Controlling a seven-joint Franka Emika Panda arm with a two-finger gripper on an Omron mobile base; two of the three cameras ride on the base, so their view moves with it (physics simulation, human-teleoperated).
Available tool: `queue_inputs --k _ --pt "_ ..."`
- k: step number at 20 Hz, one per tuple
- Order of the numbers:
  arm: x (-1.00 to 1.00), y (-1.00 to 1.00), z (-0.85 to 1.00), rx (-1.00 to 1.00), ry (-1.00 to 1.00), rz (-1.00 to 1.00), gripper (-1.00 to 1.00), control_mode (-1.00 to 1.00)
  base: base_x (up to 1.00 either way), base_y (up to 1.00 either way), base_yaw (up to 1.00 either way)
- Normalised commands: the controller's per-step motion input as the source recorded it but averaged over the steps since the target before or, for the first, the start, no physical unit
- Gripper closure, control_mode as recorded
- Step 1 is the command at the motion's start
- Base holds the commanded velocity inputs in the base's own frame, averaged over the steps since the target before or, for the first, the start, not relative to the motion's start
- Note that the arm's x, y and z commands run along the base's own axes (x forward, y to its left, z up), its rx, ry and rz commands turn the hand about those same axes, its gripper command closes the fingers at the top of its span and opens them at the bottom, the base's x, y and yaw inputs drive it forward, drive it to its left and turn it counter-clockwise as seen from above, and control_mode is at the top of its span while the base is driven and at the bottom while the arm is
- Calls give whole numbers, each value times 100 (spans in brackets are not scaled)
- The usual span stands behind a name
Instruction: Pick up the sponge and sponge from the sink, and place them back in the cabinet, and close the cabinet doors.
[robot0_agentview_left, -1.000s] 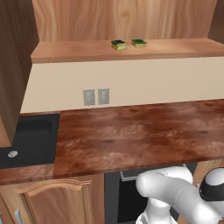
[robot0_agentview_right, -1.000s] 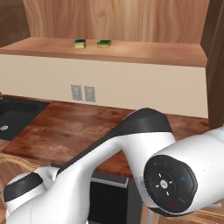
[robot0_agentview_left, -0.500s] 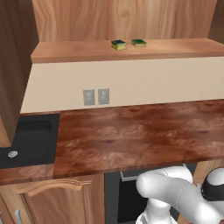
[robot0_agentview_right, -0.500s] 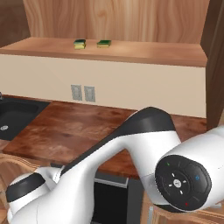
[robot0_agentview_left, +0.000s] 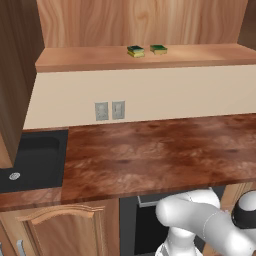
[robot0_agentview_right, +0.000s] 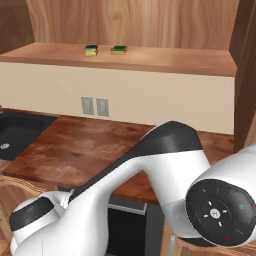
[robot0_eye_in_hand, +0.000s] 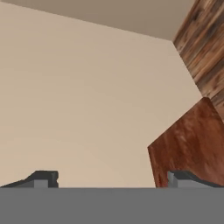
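Two green-topped yellow sponges, left sponge (robot0_agentview_left: 135, 51) and right sponge (robot0_agentview_left: 159, 49) lying flat just apart on the open cabinet (robot0_agentview_left: 150, 60) floor, black sink (robot0_agentview_left: 30, 160) at counter's left end, both doors (robot0_agentview_left: 12, 75) swung open

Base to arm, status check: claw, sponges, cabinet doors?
Claw open, empty, facing a beige wall. Both sponges side by side on the cabinet floor. Doors not shut yet. Nothing in the way.

We find no readable text, label, brand, number or sign on anything here, neither on the wall plates (robot0_agentview_left: 109, 110) nor on the sponges (robot0_agentview_left: 135, 51).
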Motion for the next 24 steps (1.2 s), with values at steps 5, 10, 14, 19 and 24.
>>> queue_inputs --k 5,10,14,19,24 --pt "1 15 -2 -1 3 4 -100 -100 0 0 0" --pt "12 10 0 0 4 2 -100 -100 0 0 0" --pt "23 6 0 0 9 4 -100 -100 0 0 0" --pt "18 19 -6 0 11 5 -100 -100 0 0 0" --pt "18 27 -6 0 7 8 -100 -100 0 0 0"
